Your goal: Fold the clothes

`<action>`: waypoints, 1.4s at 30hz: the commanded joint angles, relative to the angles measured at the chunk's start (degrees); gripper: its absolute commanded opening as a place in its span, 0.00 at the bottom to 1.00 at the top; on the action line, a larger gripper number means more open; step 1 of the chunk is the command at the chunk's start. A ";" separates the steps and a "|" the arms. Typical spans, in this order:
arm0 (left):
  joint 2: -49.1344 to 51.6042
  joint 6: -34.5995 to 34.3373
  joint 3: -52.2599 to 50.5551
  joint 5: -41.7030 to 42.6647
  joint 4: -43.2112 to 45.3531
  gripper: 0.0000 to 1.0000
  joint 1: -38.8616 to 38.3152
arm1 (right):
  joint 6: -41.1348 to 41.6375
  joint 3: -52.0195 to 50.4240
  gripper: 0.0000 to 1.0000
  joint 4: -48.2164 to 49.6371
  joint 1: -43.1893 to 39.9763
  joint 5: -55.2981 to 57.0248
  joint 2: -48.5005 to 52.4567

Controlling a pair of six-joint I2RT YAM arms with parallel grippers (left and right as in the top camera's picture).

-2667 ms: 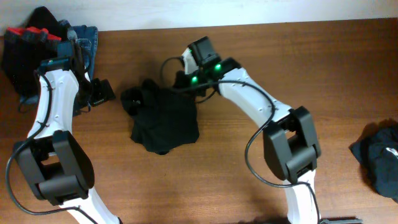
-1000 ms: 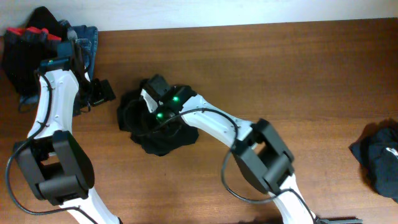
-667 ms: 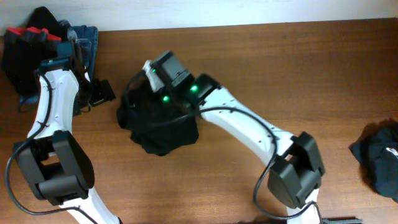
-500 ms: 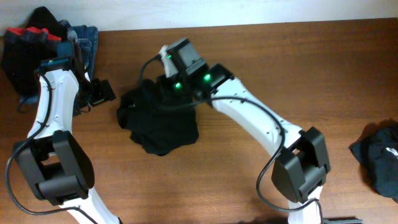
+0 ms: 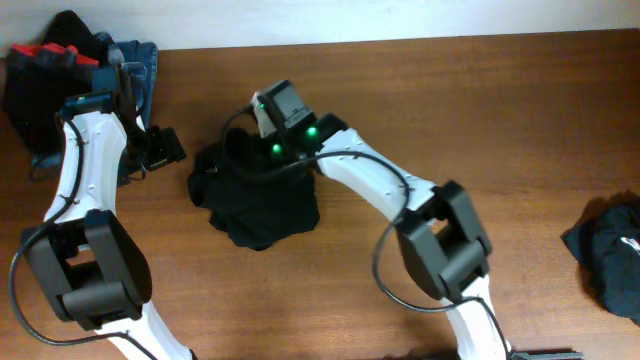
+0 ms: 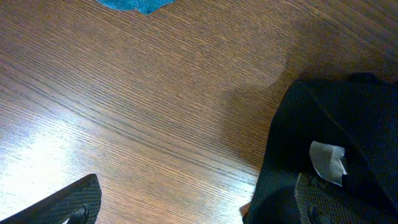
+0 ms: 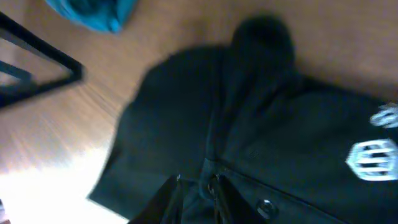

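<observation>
The clothes in hand are a crumpled black top [image 5: 262, 200] lying mid-table, with buttons and a white emblem [image 7: 373, 152] showing in the right wrist view. My right gripper [image 7: 198, 196] sits over the top's far edge with its fingers slightly open and nothing held between them. My left gripper [image 6: 199, 202] stands wide open above the table at the top's left edge [image 6: 292, 143]. Its right finger [image 6: 323, 199] is over the black fabric beside a small white label [image 6: 328, 158], and its left finger [image 6: 74, 199] is over bare wood.
A pile of dark and red clothes [image 5: 50, 60] and blue jeans [image 5: 138, 62] lies at the back left corner behind my left arm. Another black garment [image 5: 610, 250] lies at the right edge. Blue cloth [image 6: 134, 5] shows at the left wrist view's top.
My right arm swung from over the top's left part up toward its far edge, then came back slightly left. The top's left side spread out a little. My left arm stayed still.
</observation>
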 commanded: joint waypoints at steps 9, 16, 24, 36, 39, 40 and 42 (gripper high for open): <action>-0.33 -0.59 -0.50 0.00 -0.04 0.99 0.17 | -0.26 0.85 0.22 -1.29 3.32 -0.96 6.99; -0.33 -0.59 -0.50 0.00 -0.04 0.99 0.17 | -0.50 0.87 0.23 -2.40 3.30 4.24 2.97; -0.33 -0.55 -0.50 1.29 -0.04 0.99 0.17 | -2.60 0.87 0.67 -7.89 0.92 13.70 -9.75; -0.33 -0.55 -3.80 8.63 -2.47 0.99 0.17 | -0.61 0.85 0.99 -21.94 -9.46 15.54 -17.70; -0.33 0.39 -6.60 13.92 -2.32 0.99 0.17 | -0.63 0.85 0.99 -24.06 -12.37 15.56 -17.53; -0.35 2.10 -8.00 16.83 -1.88 0.99 0.17 | -0.63 0.85 0.99 -24.70 -13.57 15.58 -17.53; -0.35 4.42 -9.40 20.41 -1.20 0.99 0.17 | -0.66 0.85 0.99 -25.07 -15.08 15.58 -17.53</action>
